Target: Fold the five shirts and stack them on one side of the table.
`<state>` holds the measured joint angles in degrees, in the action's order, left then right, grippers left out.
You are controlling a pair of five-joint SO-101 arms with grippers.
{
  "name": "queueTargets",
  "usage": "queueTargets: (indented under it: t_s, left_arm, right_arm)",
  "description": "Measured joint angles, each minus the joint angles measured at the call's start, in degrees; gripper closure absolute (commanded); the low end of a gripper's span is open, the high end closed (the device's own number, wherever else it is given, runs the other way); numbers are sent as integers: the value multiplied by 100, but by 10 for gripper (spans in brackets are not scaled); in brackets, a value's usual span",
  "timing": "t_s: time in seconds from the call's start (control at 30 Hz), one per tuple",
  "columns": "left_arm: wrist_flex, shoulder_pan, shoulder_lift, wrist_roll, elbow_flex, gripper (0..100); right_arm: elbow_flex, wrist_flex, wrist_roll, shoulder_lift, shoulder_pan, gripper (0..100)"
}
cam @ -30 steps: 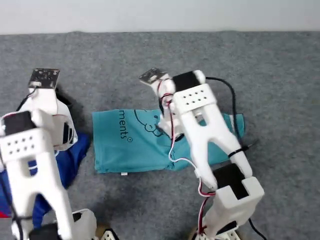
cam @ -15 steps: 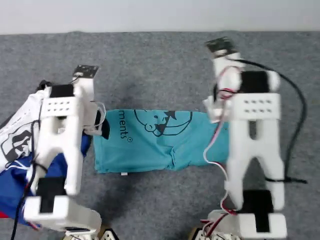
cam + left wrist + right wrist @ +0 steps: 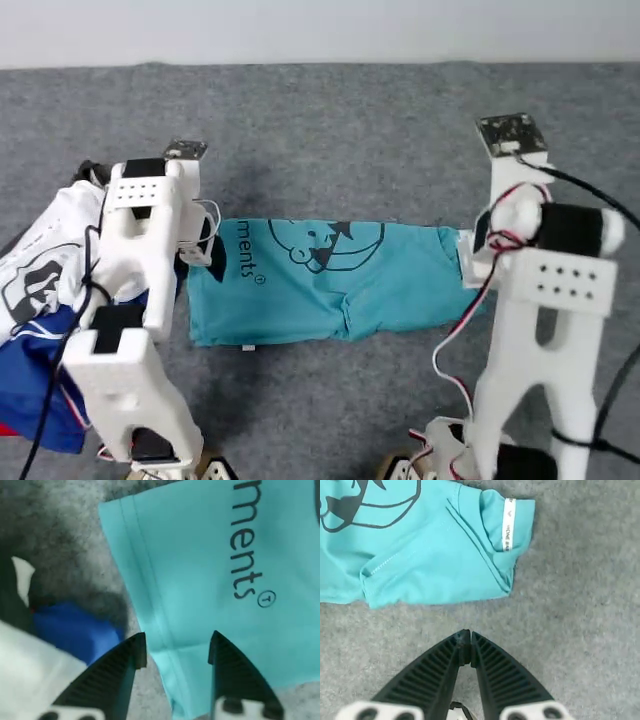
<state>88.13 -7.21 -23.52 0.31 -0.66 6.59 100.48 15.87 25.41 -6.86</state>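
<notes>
From above, the left arm point(image 3: 140, 260) and right arm point(image 3: 545, 300) have just swung to opposite ends of the teal shirt point(image 3: 320, 285) mid-table, readying a fold, I'd guess. Through the wrist cameras, the left gripper point(image 3: 177, 640) gapes empty astride the shirt's left edge, and the right gripper point(image 3: 470, 636) is closed on nothing near its right end.

Matt smooth cloth: teal shirt point(image 3: 300, 290); rough fuzzy felt covering: table point(image 3: 300, 130)

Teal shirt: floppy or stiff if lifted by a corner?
Likely floppy: the teal shirt lies flat with soft creases, so it should drape from the open left tool. Probably light, being thin cloth. On the grey carpet it may bunch rather than slide.
</notes>
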Motion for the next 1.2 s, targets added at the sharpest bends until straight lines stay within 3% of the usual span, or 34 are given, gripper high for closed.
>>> queueTargets:
  t_s: [0.23, 0.47, 0.57, 0.77, 1.2]
  left_arm:
    - [-18, 0, -809, 0, -132, 796]
    - [18, 114, -1178, 220, -325, 925]
    - [26, 299, -1178, 220, -369, 998]
    - [44, 589, -1240, 246, -475, 995]
    - [1020, 1415, -255, 255, -1697, 995]
  right_arm:
    - [9, 0, 0, 396, 0, 989]
    - [9, 0, 0, 404, -193, 989]
    - [9, 0, 18, 404, -501, 989]
    - [9, 0, 88, 404, -1248, 989]
    - [-281, 0, 1336, 413, -2963, 989]
